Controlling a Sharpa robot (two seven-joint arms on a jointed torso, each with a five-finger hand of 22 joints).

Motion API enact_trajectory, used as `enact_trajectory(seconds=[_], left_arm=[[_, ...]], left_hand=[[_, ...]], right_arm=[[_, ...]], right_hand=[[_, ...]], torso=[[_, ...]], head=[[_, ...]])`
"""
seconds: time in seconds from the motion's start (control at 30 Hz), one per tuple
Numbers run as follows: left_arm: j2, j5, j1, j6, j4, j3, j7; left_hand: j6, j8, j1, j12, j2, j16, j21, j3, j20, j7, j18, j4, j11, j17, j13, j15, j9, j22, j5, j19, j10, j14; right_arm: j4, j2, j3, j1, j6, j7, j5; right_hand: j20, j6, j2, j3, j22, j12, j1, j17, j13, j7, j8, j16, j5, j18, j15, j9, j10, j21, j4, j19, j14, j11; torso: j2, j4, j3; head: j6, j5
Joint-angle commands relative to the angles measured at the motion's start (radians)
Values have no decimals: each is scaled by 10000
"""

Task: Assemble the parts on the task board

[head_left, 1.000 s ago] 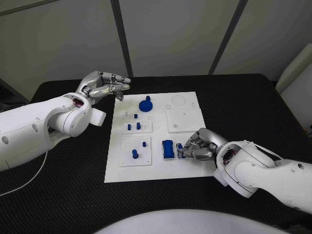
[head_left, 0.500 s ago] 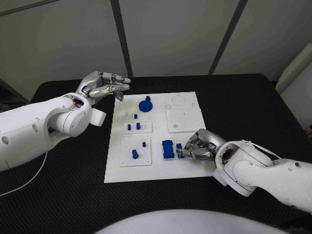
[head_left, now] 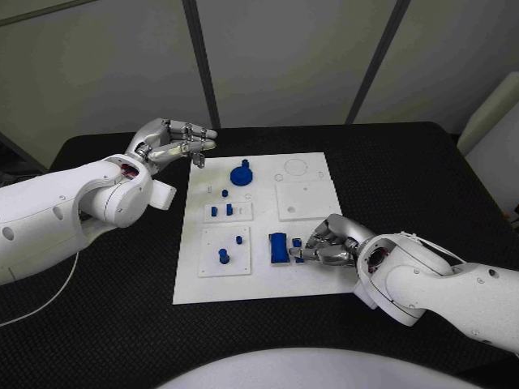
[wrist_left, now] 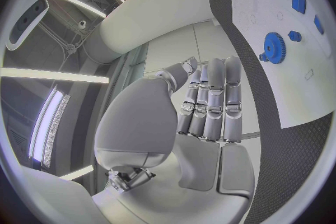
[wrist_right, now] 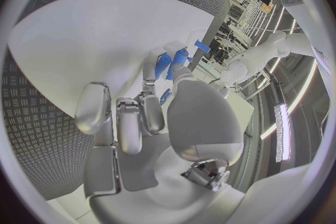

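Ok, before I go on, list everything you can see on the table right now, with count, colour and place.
task board: one, white, middle of the black table.
gear: one, blue, far end of the board.
small pegs: several, blue, on the board's left side between the gear and the near edge.
blocks: two, blue, near right part of the board, at the right hand's fingertips.
cable: one, white, on the table at the near left.
left hand: silver, fingers curled, off the board's far left corner, holding nothing.
right hand: silver, at the blocks; whether it grips one is unclear.

Left hand (head_left: 172, 144) curled (raised); right hand (head_left: 328, 243) pinching, also raised.
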Motion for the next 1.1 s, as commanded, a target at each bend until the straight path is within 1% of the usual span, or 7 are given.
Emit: enact_trajectory(seconds=[0.03, 0.23, 0.43, 0.5, 0.8, 0.93, 1.1], left_arm=[[15, 14, 11, 105, -5, 7, 44], [17, 14, 8, 107, -4, 7, 42], [-7, 14, 2, 102, -3, 7, 37], [-6, 14, 1, 105, -2, 7, 36], [1, 14, -5, 105, -5, 7, 30], [4, 14, -12, 110, -9, 7, 32], [11, 14, -22, 114, -3, 7, 33]], left_hand=[[-87, 26, -8, 38, 100, -39, -33, -10, 53, 2, -153, -75, 6, -16, 2, 55, 1, 13, -29, -13, -60, -18], [-87, 26, -8, 38, 100, -39, -33, -10, 53, 2, -153, -75, 6, -16, 2, 55, 1, 13, -29, -13, -60, -18], [-87, 26, -8, 38, 100, -39, -33, -10, 53, 2, -153, -75, 6, -16, 2, 55, 1, 13, -29, -13, -60, -18], [-87, 26, -8, 38, 100, -39, -33, -10, 53, 2, -153, -75, 6, -16, 2, 55, 1, 13, -29, -13, -60, -18], [-87, 26, -8, 38, 100, -39, -33, -10, 53, 2, -153, -75, 6, -16, 2, 55, 1, 13, -29, -13, -60, -18], [-87, 26, -8, 38, 100, -39, -33, -10, 53, 2, -153, -75, 6, -16, 2, 55, 1, 13, -29, -13, -60, -18], [-87, 26, -8, 38, 100, -39, -33, -10, 53, 2, -153, -75, 6, -16, 2, 55, 1, 13, -29, -13, -60, -18]], right_arm=[[67, -28, -1, 8, 29, 194, -78], [151, -188, -1, 8, 48, 487, -124], [300, -422, -2, 7, 555, 851, -136], [337, -492, -2, 6, 688, 884, -138], [336, -662, -4, 5, 1011, 920, -147], [296, -649, -4, 4, 1084, 915, -163], [166, -569, -5, 4, 1050, 842, -263]], right_hand=[[27, -59, 34, -106, 7, -10, -66, 2635, 1019, -25, 29, 48, -66, -99, -29, 19, 134, -30, 14, -4, 1022, -6], [25, -66, 84, -205, 6, 1, 90, 2635, 1029, -32, 40, 48, -181, -97, -32, 38, 138, -35, -40, -6, 1022, -11], [26, -102, 94, -399, -3, -23, 592, 2635, 1022, -17, 54, 48, -517, -95, -27, 74, 121, -54, -166, -17, 1022, -3], [28, -105, 104, -440, -8, -21, 685, 2635, 1024, -16, 58, 48, -586, -94, -25, 82, 122, -60, -188, -20, 1022, 0], [31, -109, 156, -502, 2, -32, 899, 2635, 1020, -16, 66, 48, -637, -96, -24, 96, 116, -60, -253, -17, 1022, 0], [32, -110, 183, -537, 0, -24, 1010, 2635, 1027, -16, 70, 48, -684, -95, -23, 104, 118, -65, -290, -20, 1022, -1], [32, -101, 247, -544, 17, -11, 1047, 2635, 1036, -19, 77, 48, -705, -98, -24, 109, 124, -54, -284, -11, 1022, -3]], torso=[[-9, 2, 2], [-7, 5, 6], [-7, -9, 4], [-6, -3, 0], [-2, 2, 3], [1, 4, 12], [4, 10, -1]], head=[[3, -5], [10, -4], [13, 39], [22, 23], [27, -6], [21, -6], [25, -23]])
